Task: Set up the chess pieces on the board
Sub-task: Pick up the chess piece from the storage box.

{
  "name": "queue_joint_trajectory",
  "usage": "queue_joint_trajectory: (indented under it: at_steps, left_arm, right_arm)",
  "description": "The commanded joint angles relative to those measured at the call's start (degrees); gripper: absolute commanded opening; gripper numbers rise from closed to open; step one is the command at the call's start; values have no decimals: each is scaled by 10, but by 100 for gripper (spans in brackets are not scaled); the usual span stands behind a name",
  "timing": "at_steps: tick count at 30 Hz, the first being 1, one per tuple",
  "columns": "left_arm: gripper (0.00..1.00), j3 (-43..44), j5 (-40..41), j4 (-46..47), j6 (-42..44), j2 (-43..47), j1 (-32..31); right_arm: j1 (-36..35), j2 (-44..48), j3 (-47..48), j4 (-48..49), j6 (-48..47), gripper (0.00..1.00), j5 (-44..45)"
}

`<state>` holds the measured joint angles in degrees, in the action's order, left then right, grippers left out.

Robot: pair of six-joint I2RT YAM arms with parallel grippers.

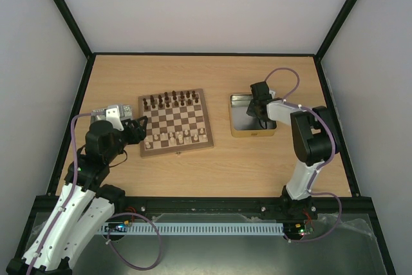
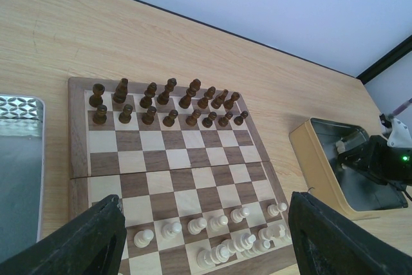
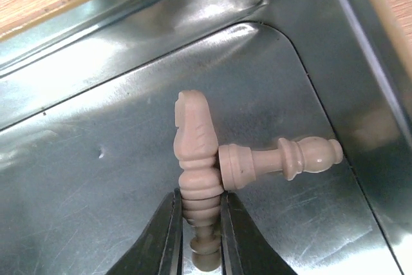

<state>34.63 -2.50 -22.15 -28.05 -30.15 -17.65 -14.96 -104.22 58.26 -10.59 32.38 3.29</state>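
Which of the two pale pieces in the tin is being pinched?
The horse-headed knight, its base between the right fingers; the round-headed piece lies loose, touching it.

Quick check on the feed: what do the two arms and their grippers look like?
The left arm and right arm share white links, bulky black joints and a looping lavender cable each. The left gripper and right gripper are black; the right's fingers taper to narrow tips.

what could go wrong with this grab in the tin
The right end effector pinches the knight low on its base, so it may pivot or slip when lifted. The pawn touches the knight and could get dragged. Cream pieces stand crowded on the board, so placing may topple one.
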Motion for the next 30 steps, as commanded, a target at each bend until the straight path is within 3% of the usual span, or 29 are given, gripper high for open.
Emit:
queue_joint_trajectory:
  at_steps: [1,8,13,20,30]
  left_arm:
    - [71,-1,0,9,3,2,3]
    - [71,1,-39,20,-5,-1,3]
    - [72,8,-116,51,-35,-18,3]
    - [72,15,-205,102,-87,-58,2]
    - [73,-31,-283,310,-256,-160,-17]
  right_arm:
    - [3,1,-1,-6,-15,2,-14]
    - [2,97,-29,25,-50,2,-93]
    - [1,172,-66,68,-62,3,-213]
    - [2,229,-90,96,-60,4,-314]
    - [1,263,-122,120,-17,5,-378]
